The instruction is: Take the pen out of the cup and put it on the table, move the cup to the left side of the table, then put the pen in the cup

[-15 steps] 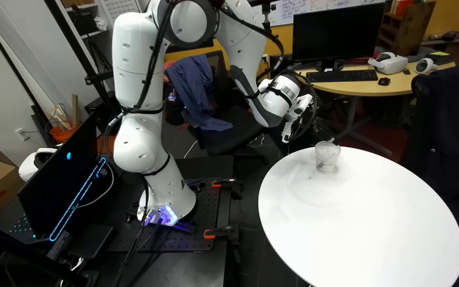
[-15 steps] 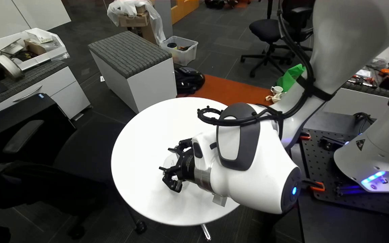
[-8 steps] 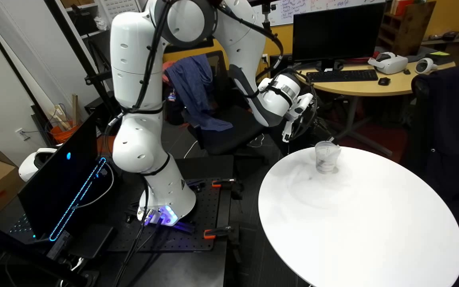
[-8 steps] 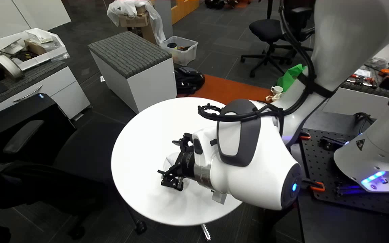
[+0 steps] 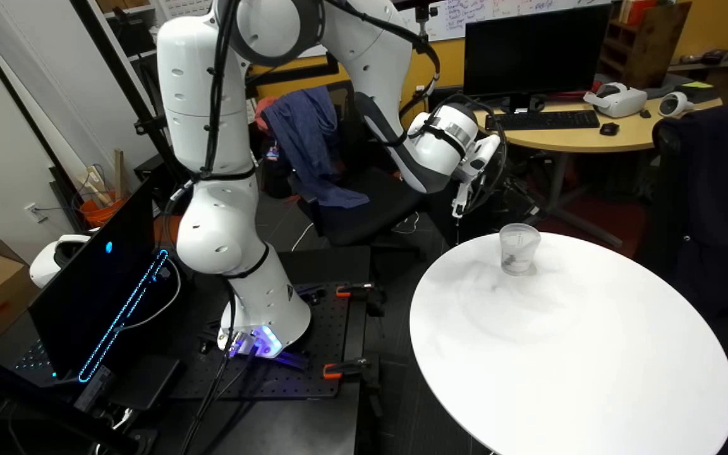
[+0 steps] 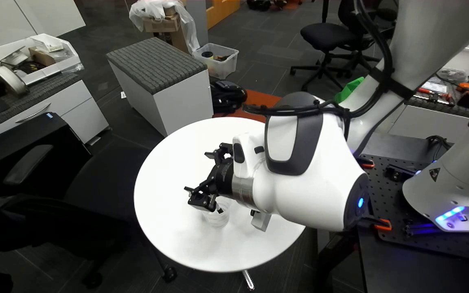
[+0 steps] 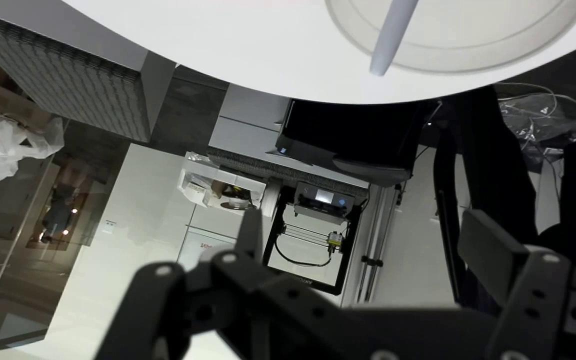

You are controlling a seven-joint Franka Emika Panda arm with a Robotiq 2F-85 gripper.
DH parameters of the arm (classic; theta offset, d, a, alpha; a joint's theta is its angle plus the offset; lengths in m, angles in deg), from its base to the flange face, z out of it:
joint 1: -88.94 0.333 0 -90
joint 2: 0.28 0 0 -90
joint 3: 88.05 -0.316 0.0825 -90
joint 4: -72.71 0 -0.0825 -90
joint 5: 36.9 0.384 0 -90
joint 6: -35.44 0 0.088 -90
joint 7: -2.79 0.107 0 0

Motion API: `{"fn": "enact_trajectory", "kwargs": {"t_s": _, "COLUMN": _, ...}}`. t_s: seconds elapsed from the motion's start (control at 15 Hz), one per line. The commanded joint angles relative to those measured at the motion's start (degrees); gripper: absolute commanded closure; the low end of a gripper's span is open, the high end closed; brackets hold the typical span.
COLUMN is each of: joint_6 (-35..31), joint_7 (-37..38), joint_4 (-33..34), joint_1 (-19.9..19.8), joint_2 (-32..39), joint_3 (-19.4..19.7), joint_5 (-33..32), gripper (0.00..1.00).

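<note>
In both exterior views I see the small clear plastic cup (image 5: 520, 245) standing upright on the round white bench (image 5: 579, 360). My wrist view gives me the pen (image 7: 393, 37), slim and pale grey, leaning in the cup, its blunt end jutting past the rim.

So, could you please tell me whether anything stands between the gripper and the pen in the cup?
Nothing visible does: the wrist view shows no object blocking the space from the open gripper to the pen, whose pale end shows over the rim of the cup. The cup's wall probably encloses only the rest.
</note>
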Motion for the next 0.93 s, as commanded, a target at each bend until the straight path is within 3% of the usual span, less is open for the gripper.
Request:
{"fn": "enact_trajectory", "kwargs": {"t_s": 0.0, "joint_6": -5.76, "joint_7": -1.03, "joint_4": -2.66, "joint_1": -3.22, "joint_2": -4.76, "joint_3": -0.05, "joint_5": 1.44, "gripper": 0.00}}
{"fn": "enact_trajectory", "kwargs": {"t_s": 0.47, "joint_6": -20.40, "joint_7": -1.42, "joint_4": -3.51, "joint_1": -8.44, "joint_2": -6.88, "joint_3": 2.73, "joint_5": 1.89, "gripper": 0.00}}
{"fn": "enact_trajectory", "kwargs": {"t_s": 0.87, "joint_6": -23.98, "joint_7": 0.42, "joint_4": -3.71, "joint_1": -10.85, "joint_2": -7.60, "joint_3": 4.43, "joint_5": 1.84, "gripper": 0.00}}
